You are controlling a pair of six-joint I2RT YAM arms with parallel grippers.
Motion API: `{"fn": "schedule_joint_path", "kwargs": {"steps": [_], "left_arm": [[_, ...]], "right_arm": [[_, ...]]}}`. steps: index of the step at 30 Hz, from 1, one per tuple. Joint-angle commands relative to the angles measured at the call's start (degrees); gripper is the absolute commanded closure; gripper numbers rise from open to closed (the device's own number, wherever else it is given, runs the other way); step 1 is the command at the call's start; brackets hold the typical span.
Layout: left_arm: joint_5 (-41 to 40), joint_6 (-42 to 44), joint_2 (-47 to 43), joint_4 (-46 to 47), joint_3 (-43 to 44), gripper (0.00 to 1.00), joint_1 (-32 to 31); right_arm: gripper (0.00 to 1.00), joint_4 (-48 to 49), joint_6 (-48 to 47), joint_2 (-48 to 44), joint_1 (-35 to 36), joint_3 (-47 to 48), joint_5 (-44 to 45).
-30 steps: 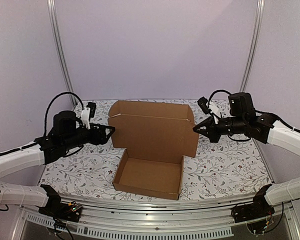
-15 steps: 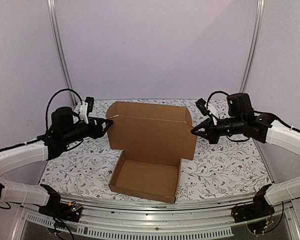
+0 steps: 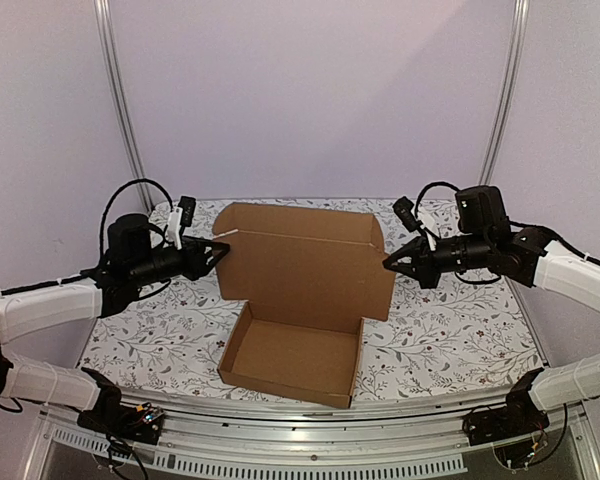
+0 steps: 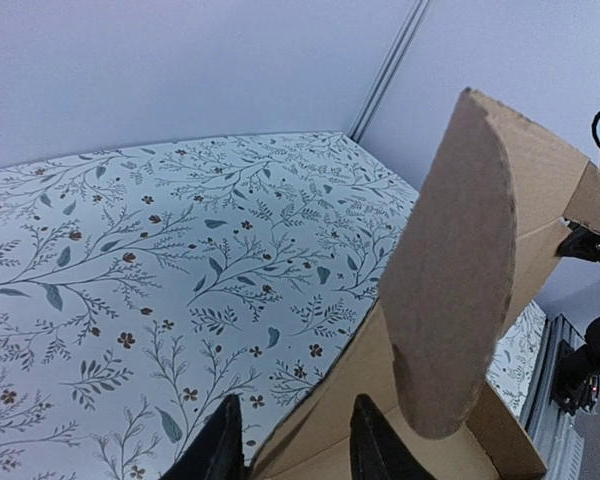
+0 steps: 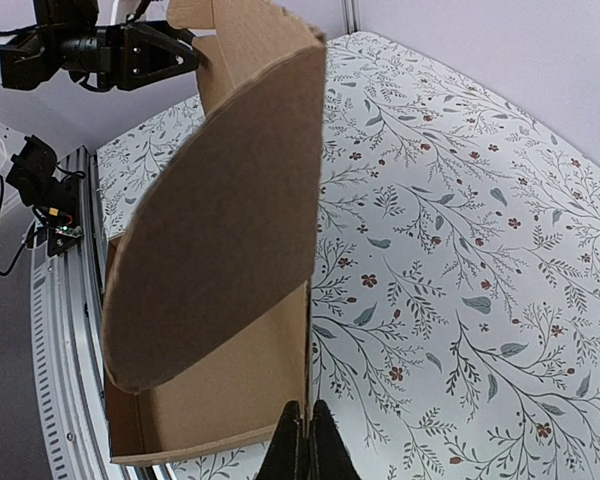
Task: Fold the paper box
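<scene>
Paper box (image 3: 300,265), lid upright: your left fingers (image 3: 218,250), narrowly parted, straddled its 9 o'clock edge to pinch it; right fingers (image 3: 392,262), pressed together, likely steadied 3 o'clock.

The paper box (image 3: 305,275) sits mid-surface (image 3: 460,335), with its tray toward the near edge and its lid standing upright behind the tray. The left gripper (image 3: 220,250) is at the lid's left edge, the right gripper (image 3: 388,262) at its right edge.

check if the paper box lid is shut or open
Open. The paper box is empty, and its lid stands upright at the far side, not folded down.
</scene>
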Motion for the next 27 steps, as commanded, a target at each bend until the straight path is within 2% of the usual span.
{"fn": "schedule_joint_path", "kwargs": {"steps": [1, 8, 19, 27], "left_arm": [[1.7, 0.0, 0.3, 1.0, -0.6, 0.69, 0.7], [2.5, -1.2, -0.9, 0.0, 0.2, 0.77, 0.6], [-2.5, 1.4, -3.2, -6.0, 1.7, 0.96, -3.1], [-12.7, 3.3, -4.5, -11.7, 3.5, 1.0, -9.7]], "right_arm": [[1.0, -0.7, 0.0, -1.0, -0.2, 0.5, -0.4], [1.0, -1.0, 0.1, -0.6, -0.2, 0.7, 0.7], [1.0, -1.4, 1.6, 0.8, 0.5, 2.4, 1.8], [1.0, -0.1, 4.9, 2.2, 7.7, 3.7, 16.2]]}}
